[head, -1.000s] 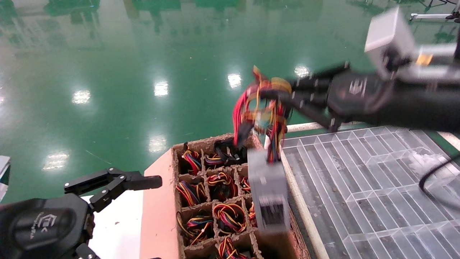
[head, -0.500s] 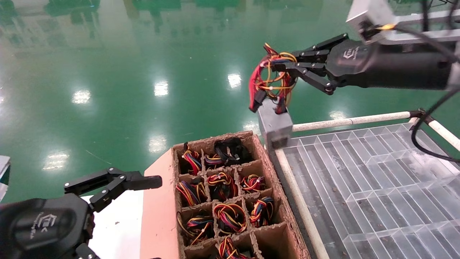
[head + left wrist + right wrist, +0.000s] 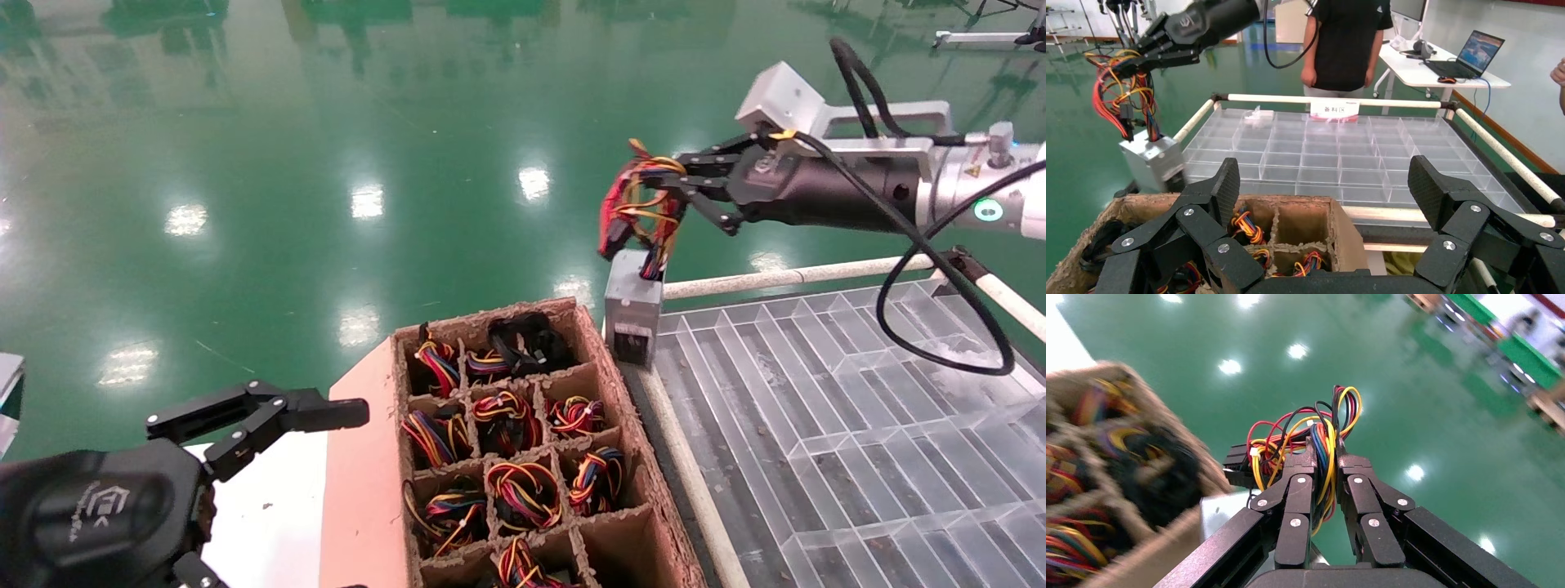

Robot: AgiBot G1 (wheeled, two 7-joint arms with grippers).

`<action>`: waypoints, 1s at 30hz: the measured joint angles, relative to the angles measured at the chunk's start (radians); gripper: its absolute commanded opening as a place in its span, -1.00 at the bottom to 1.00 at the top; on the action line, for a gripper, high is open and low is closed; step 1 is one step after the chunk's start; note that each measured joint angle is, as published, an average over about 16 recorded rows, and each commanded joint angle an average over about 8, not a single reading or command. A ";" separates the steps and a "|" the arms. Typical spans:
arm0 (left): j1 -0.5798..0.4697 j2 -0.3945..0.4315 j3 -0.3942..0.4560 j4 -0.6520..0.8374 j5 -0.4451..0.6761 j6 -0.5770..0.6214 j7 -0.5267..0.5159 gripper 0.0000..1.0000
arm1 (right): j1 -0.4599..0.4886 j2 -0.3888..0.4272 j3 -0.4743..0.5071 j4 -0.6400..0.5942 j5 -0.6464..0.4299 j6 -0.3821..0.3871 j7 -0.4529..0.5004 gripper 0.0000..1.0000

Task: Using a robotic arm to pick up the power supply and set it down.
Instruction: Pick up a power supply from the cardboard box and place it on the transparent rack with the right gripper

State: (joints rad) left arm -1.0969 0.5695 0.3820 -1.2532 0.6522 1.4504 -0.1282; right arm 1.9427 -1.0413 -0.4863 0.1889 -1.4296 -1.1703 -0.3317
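Nearest the robot, the left gripper [image 3: 327, 412] is parked low at the left, its fingers spread wide on nothing; its lower part runs off the frame edge. Just beyond it sits a brown pulp tray [image 3: 372, 457], its cells filled with coils of coloured wire [image 3: 523, 490]; the nearest cells are cut off at the bottom of the head view. To the right lies a clear divided bin [image 3: 817, 408] with a white rail [image 3: 784, 278] along its far side.

Farther out, the right gripper [image 3: 682, 184] reaches in from the right, its arm roughly level and held above the far left corner of the bin. Its fingers are pinched tight on the wire bundle [image 3: 641, 204]; in the right wrist view the wires [image 3: 1321, 447] run up between the two fingers [image 3: 1297, 496].

The power supply [image 3: 631, 306] hangs by those wires directly below the gripper, at the bin's far left corner, beside the tray's far right corner. Whether its base touches the bin cannot be told.
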 measured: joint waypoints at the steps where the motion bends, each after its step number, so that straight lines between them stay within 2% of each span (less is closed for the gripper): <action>1: 0.000 0.000 0.000 0.000 0.000 0.000 0.000 1.00 | -0.001 -0.003 0.000 -0.016 -0.001 0.017 -0.013 -1.00; 8: 0.000 0.000 0.000 0.000 0.000 0.000 0.000 1.00 | -0.005 -0.022 0.002 -0.095 -0.008 0.136 -0.082 -1.00; 13: 0.000 0.000 0.000 0.000 0.000 0.000 0.000 1.00 | -0.007 -0.035 0.003 -0.128 -0.009 0.186 -0.114 -1.00; 30: 0.000 0.000 0.000 0.000 0.000 0.000 0.000 1.00 | -0.025 -0.089 0.000 -0.182 -0.014 0.189 -0.142 -1.00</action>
State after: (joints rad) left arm -1.0970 0.5694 0.3821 -1.2532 0.6521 1.4504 -0.1282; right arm 1.9182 -1.1304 -0.4860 0.0068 -1.4432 -0.9811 -0.4733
